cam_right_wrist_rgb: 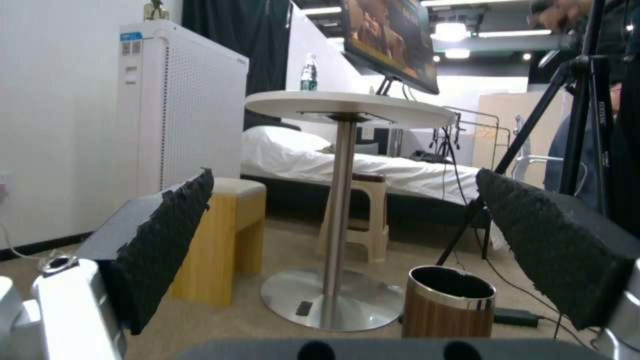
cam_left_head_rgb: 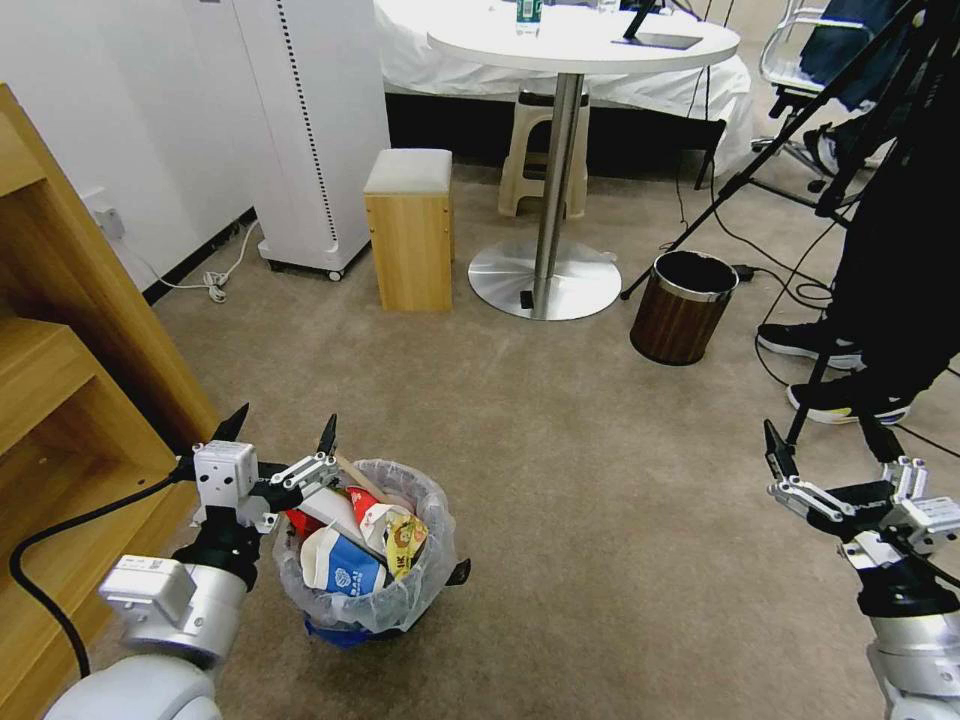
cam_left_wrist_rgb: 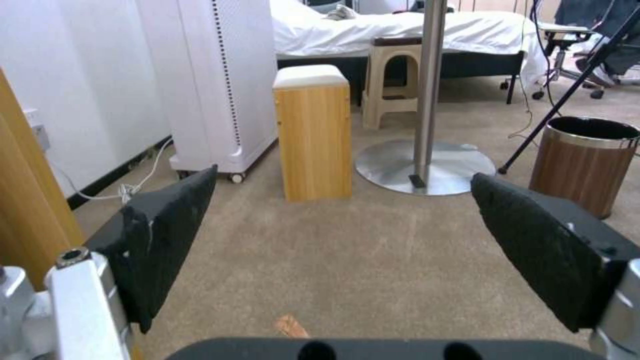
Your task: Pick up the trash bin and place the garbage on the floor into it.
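Trash bin on carpet, low left of head view, just beside wooden shelf unit. Small, round, dark w/ blue base peeking at bottom; clear plastic liner bunched over rim. Packed w/ garbage: blue-white paper cup, red-white carton, yellow-orange wrapper, wooden stick poking up at rear-left of rim. Small dark tab jutting from bin's right side.

Left gripper hovering at bin's left rim, jaws spread wide, nothing between; from left wrist view, bare carpet between fingers. Right gripper well apart at right of head view, above carpet, also spread wide & empty; same in right wrist view.

Farther back: brown cylindrical bin w/ chrome rim, near round table's metal base. Wooden stool w/ pale cushion beside white tower unit. Plastic stool under table.
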Controlling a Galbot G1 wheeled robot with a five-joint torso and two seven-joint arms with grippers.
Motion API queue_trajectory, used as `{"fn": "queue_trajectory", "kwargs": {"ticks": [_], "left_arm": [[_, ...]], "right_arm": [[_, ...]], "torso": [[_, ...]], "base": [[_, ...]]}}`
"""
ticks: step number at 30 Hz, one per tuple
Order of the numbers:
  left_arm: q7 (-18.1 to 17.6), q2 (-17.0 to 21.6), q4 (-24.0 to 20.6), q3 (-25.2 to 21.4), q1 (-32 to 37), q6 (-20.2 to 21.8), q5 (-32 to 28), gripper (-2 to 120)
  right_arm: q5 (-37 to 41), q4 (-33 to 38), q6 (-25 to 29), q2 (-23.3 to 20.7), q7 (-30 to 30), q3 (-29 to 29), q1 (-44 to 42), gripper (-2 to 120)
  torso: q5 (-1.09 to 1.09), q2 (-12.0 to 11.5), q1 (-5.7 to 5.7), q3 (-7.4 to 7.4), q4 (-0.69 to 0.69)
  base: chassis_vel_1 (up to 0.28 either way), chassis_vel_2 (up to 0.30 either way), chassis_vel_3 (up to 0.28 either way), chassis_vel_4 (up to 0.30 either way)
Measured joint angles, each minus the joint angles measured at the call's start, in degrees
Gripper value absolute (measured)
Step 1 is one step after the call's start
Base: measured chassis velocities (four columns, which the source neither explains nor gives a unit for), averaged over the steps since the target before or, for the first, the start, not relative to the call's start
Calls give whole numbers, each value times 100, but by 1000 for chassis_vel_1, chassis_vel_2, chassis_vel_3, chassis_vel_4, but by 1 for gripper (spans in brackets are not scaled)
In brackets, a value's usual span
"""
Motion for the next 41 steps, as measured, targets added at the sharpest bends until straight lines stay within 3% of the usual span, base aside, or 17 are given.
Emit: {"fn": "queue_trajectory", "kwargs": {"ticks": [41], "left_arm": [[-29, -20, 12, 2, -4, 10, -9, 100]], "right_arm": [[11, -30, -1, -10, -34, -24, 20, 100]], "torso": [[0, 0, 0, 0, 0]], "base": [[0, 0, 0, 0]]}}
